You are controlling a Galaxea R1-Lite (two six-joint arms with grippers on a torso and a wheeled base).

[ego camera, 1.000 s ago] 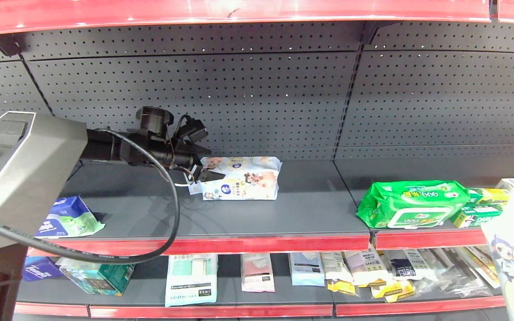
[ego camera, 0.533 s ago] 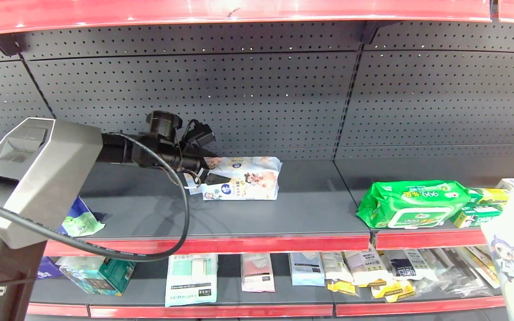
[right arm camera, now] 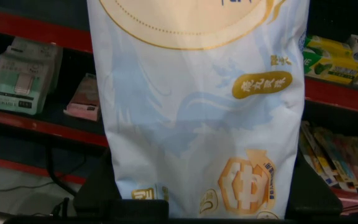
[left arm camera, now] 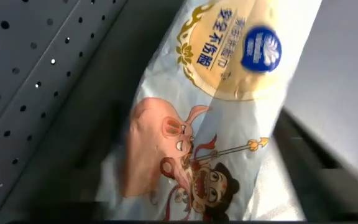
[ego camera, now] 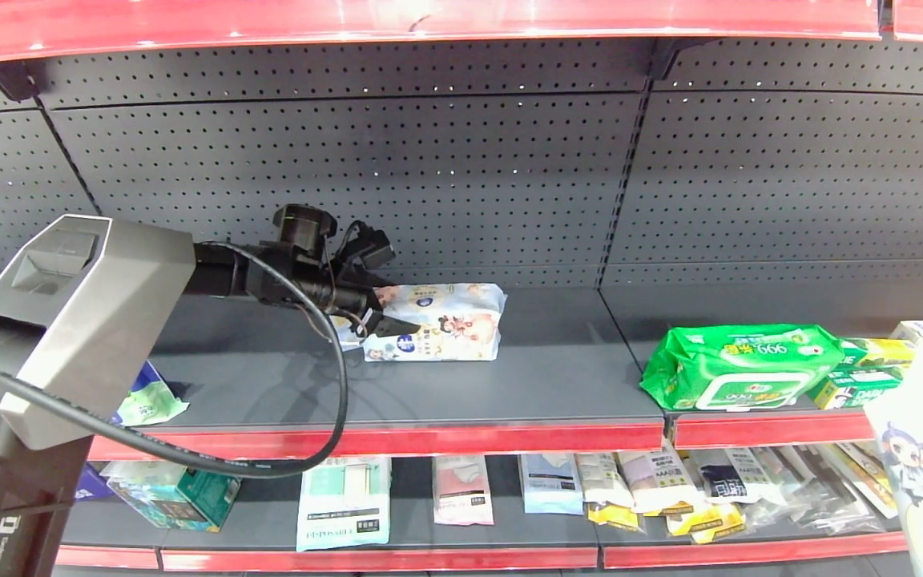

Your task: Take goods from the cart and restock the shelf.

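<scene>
Well, my left gripper (ego camera: pixel 388 323) sits at the left end of the white cartoon-printed soft plastic pack (ego camera: pixel 445 320), which lies flat mid-frame on the dark grey metal shelf (ego camera: pixel 509 385); whether I grip it I cannot tell. My right gripper (right arm camera: pixel 197 200) is clamped on a tall white-and-gold soft plastic pack (right arm camera: pixel 197 112), lower right. Both look light, squashy and slick, so I'd pinch across the middle.

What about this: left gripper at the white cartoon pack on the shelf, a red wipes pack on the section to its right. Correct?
No: the head view shows the wipes pack is green, not red. The rest stands: left gripper at the white cartoon pack on the shelf.
</scene>
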